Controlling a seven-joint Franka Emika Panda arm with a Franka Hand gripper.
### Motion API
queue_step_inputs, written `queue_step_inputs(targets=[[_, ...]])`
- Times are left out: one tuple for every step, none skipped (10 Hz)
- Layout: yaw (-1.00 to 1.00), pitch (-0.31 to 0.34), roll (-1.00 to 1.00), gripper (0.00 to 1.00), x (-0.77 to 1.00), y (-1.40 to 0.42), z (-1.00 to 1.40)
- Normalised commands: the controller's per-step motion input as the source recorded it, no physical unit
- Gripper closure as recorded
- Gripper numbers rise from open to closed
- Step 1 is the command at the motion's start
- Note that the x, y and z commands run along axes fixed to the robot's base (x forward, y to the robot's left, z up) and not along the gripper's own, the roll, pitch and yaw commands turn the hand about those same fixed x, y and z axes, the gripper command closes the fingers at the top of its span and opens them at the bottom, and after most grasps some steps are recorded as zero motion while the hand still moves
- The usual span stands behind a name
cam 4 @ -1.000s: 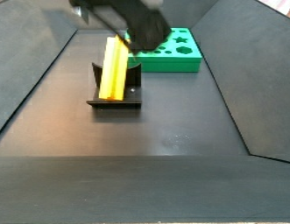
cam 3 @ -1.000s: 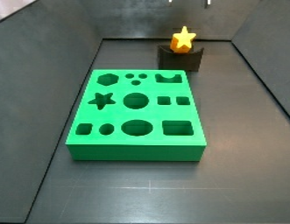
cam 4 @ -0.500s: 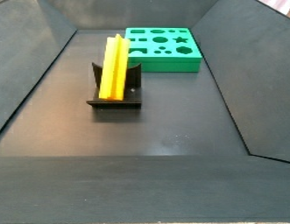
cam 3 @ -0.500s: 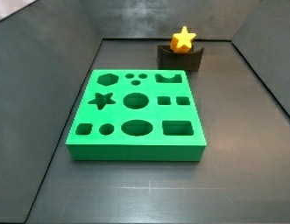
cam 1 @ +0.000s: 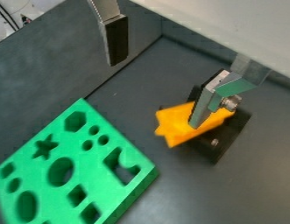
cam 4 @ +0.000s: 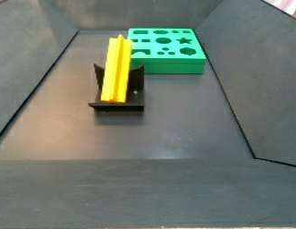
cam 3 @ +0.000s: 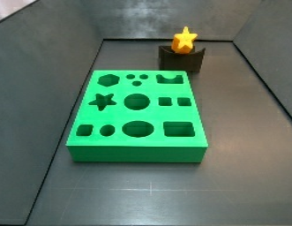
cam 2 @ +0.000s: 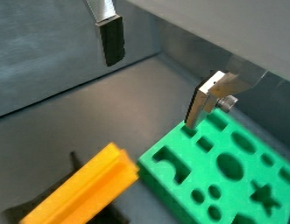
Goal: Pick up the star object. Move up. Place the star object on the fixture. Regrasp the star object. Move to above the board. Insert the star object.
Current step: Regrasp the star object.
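The star object [cam 4: 115, 68] lies along the fixture [cam 4: 118, 103], propped at a slant in a side view, with its star-shaped end face [cam 3: 184, 39] showing above the dark block [cam 3: 181, 58]. The pincer [cam 1: 168, 63] is out of both side views; both wrist views show it raised above the scene, jaws set wide with nothing between them.

Step in hand, as judged from this layout: the regrasp.

1. Bring the pincer down over the star object with the two fingers [cam 1: 114, 39] straddling its long axis. In a wrist view the second finger [cam 1: 210, 96] only overlaps the orange piece [cam 1: 178, 125] in view, from high above it.
2. Grip near the upper, free portion of the prism so that the pads clear the fixture's upright bracket.
3. Seat the pads on opposed faces or points of the star profile. A skewed grip is likely to rotate the piece on closing.
4. Lift along the prism's own line until it is free of the notch before moving sideways.

Surroundings: the board [cam 3: 138, 116] lies on the floor just beside the fixture, apart from it. Its star hole [cam 3: 102, 101] is on the board's far side from the fixture. The other cut-outs, circles [cam 3: 136, 102] and squares [cam 3: 180, 131], are empty. The dark enclosure walls [cam 4: 43, 63] rise on both sides. Nothing else lies between fixture and board.
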Motion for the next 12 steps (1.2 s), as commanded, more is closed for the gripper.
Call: queue_step_inputs(targets=[[0.03,-0.016,1.0,0.0,-0.02,-0.02,0.0],[0.03,-0.02,1.0,0.0,-0.01,-0.02,0.0],[0.03,-0.022,1.0,0.0,-0.01,-0.01,0.01],[0.03,-0.019,1.0,0.0,-0.01,-0.02,0.0],[0.03,-0.016,1.0,0.0,-0.01,-0.02,0.0],[0.03,-0.008,1.0,0.0,0.01,-0.02,0.0],[0.04,-0.003,1.0,0.0,0.02,-0.02,0.0],[0.04,0.009,1.0,0.0,0.04,-0.02,-0.01],[0.04,0.016,1.0,0.0,0.04,-0.02,-0.01],[0.05,0.037,1.0,0.0,0.06,-0.03,0.0],[0.05,0.05,1.0,0.0,0.07,-0.03,0.0],[0.06,0.088,1.0,0.0,0.09,-0.04,-0.01]])
